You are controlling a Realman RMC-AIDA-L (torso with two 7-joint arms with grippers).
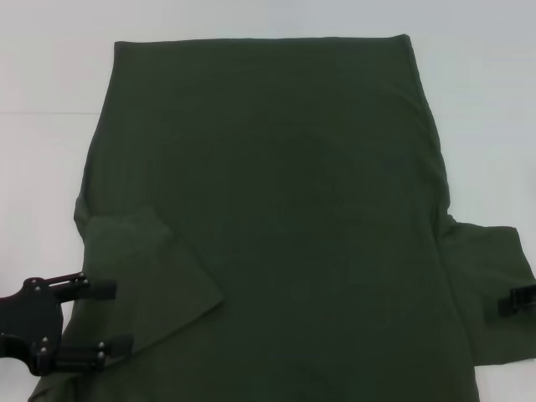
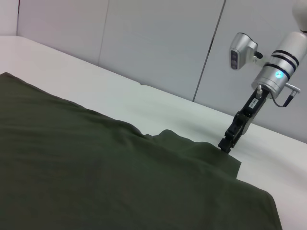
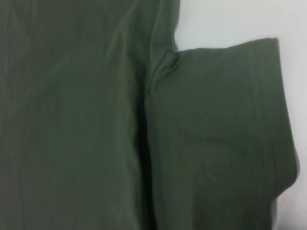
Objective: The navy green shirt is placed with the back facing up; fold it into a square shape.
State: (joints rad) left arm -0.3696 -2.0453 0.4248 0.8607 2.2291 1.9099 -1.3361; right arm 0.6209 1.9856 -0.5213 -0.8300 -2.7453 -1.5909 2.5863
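Green shirt (image 1: pixel 276 209) flat on white table (image 1: pixel 42 167)

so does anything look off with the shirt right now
The two sleeves don't match: the left sleeve is folded over the navy green shirt, while the right sleeve lies spread out on the table.

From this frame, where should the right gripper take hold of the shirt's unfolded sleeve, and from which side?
Probably at the outer hem of the right sleeve, coming in from the robot's right. That sleeve lies flat and sticks out past the body of the navy green shirt, its cuff edge free on the white table. The right gripper is already at that edge.
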